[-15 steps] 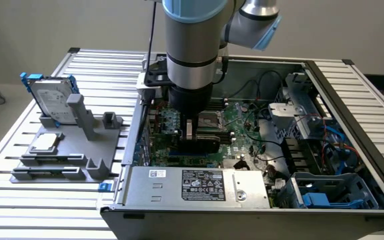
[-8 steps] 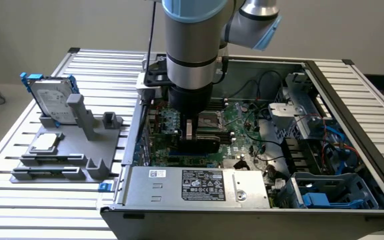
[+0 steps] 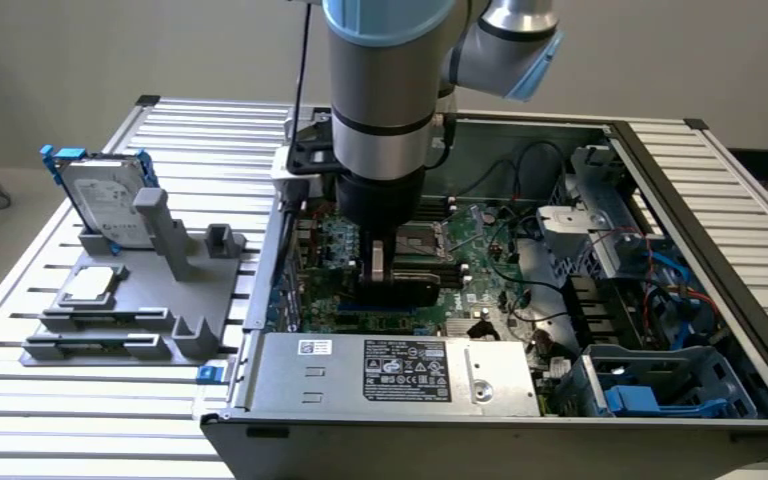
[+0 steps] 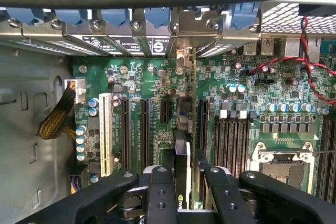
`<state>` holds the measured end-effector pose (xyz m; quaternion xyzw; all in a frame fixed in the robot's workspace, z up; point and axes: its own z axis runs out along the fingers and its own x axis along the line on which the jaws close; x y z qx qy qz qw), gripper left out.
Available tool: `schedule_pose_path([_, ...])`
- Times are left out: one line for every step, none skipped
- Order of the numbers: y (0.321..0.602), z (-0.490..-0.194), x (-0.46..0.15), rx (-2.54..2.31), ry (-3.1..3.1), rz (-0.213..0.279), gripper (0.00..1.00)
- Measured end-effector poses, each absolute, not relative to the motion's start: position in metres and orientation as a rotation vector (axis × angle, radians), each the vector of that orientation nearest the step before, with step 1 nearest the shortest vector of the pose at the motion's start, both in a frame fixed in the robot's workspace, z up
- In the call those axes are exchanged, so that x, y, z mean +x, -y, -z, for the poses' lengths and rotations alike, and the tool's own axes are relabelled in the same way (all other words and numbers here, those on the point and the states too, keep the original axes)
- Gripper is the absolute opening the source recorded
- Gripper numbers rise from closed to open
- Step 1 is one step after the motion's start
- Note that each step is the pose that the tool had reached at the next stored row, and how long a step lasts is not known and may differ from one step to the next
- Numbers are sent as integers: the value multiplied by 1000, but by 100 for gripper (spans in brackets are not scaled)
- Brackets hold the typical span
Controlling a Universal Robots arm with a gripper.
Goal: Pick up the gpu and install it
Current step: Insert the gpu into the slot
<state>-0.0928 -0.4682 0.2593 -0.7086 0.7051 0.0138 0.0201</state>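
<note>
Gpu (image 4: 182, 153) standing edge-on, clamped between fingers (image 4: 160, 195) of gripper (image 4: 188, 182), long axis running straight ahead from fingertips, hanging just over motherboard (image 4: 136, 82) expansion slots inside computer case (image 3: 704, 200); whether seated, unclear.

This looks like a robotics lab or test workshop. A bench (image 3: 211, 125) of ribbed aluminium profile stands against a plain pale wall (image 3: 77, 50). An industrial robot arm (image 3: 381, 100) reaches into an opened computer case (image 3: 491, 445) with its motherboard (image 4: 142, 82) bare. Beside it, a grey fixture (image 3: 131, 310) holds loose parts in slots, a hard drive (image 3: 95, 195) among them.
</note>
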Motion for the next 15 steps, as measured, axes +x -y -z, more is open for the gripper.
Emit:
schedule_pose_path([468,-259,-93,-2199,-2187,-43,27])
schedule_pose_path([469,-259,-93,-2199,-2186,-43,27])
schedule_pose_path([469,-259,-93,-2199,-2186,-43,27])
schedule_pose_path([469,-259,-93,-2200,-2185,-43,27])
schedule_pose_path([469,-259,-93,-2200,-2185,-43,27])
schedule_pose_path([469,-259,-93,-2201,-2184,-43,27])
schedule_pose_path([470,-259,-93,-2202,-2184,-43,27])
schedule_pose_path([470,-259,-93,-2202,-2183,-43,27])
schedule_pose_path([470,-259,-93,-2202,-2183,-43,27])
schedule_pose_path([470,-259,-93,-2203,-2182,-43,27])
schedule_pose_path([470,-258,-93,-2203,-2182,-44,27])
schedule_pose_path([470,-258,-93,-2204,-2182,-44,27])
schedule_pose_path([470,-258,-93,-2204,-2181,-44,27])
schedule_pose_path([470,-258,-93,-2204,-2181,-44,28])
schedule_pose_path([470,-258,-93,-2205,-2181,-44,34])
